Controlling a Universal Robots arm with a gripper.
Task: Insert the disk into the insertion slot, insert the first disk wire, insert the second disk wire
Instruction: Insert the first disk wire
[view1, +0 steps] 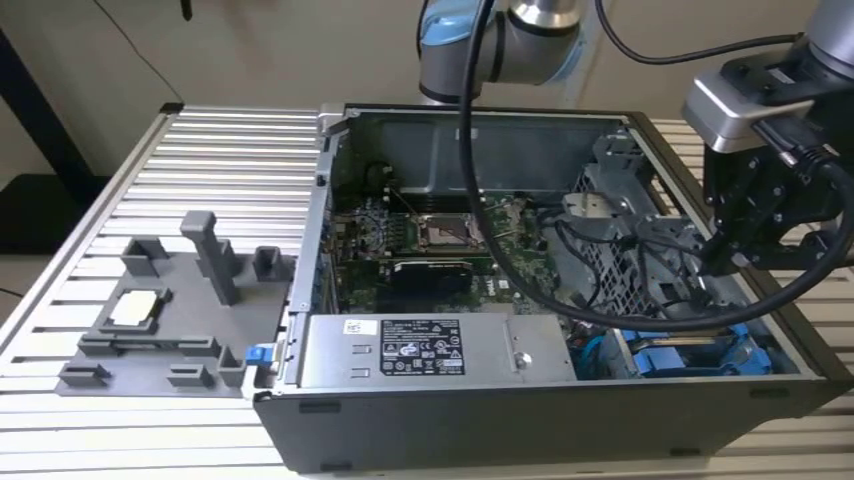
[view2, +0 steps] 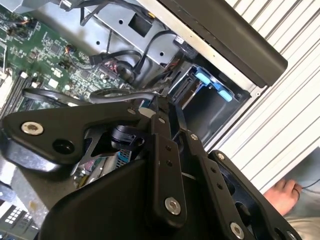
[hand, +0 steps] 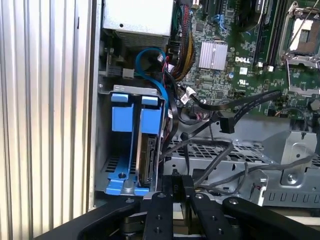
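Tool (hand: 177, 182) up close looks clenched, most likely it's pinching something. Disk (hand: 146, 159) sits inside the insertion slot (hand: 131, 90), tool just beside that slot among loose black cables (hand: 245, 105).

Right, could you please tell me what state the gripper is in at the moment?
Gripper: shut; something is most likely pinched in it.
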